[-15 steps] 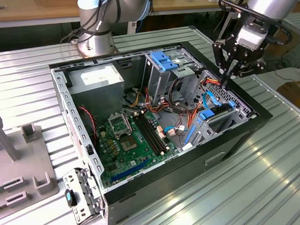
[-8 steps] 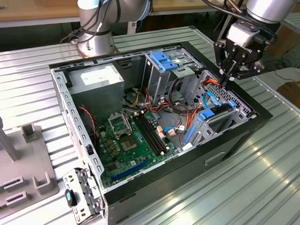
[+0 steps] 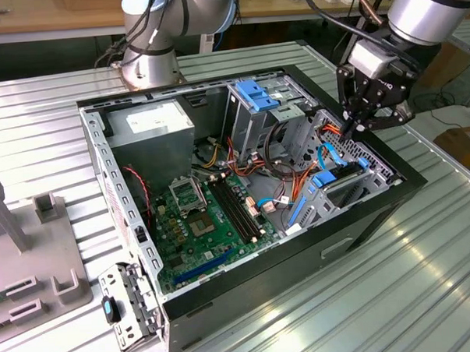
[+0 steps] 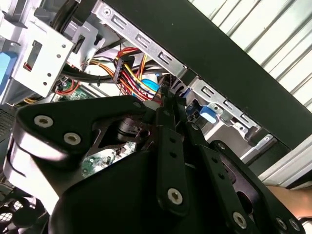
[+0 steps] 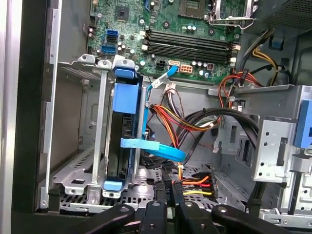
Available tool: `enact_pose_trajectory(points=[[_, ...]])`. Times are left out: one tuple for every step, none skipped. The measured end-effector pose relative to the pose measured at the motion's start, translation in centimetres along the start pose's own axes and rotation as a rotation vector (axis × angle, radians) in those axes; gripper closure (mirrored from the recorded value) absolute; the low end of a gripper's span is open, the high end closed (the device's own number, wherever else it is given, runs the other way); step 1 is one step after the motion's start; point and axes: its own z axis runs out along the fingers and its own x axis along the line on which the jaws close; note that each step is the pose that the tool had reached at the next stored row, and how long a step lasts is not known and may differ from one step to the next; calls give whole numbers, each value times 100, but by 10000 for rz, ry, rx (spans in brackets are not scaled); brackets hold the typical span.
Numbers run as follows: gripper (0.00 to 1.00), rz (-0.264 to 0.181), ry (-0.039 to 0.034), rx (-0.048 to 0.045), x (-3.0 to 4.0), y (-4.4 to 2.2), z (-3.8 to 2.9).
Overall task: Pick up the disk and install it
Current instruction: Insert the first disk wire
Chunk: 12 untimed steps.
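Exterior view: claw (image 3: 363,124) hovers beside disk (image 3: 338,179) seated in case (image 3: 301,251)

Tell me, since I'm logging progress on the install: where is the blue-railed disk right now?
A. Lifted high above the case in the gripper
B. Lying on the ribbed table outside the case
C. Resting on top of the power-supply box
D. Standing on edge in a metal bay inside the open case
D: in the first wrist view the disk stands on edge in the metal bay inside the case, with the gripper close beside it.
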Motion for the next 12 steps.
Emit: enact_pose_trajectory(points=[[84,3,-71,7,26,8,-2],[84,10,-175,19,67,20,-5],[84,15,-256,27,97,29,-8],[84,18,-311,33,117,35,-9],[84,20,-345,37,131,38,-10],[84,24,-401,43,157,45,-12],[84,28,-481,52,195,53,-14],[84,32,-537,58,222,59,-17],[84,35,-604,65,256,67,-19],[84,38,-655,71,280,71,-21],[84,42,-699,75,299,74,-22],[84,43,-732,79,314,77,-23]])
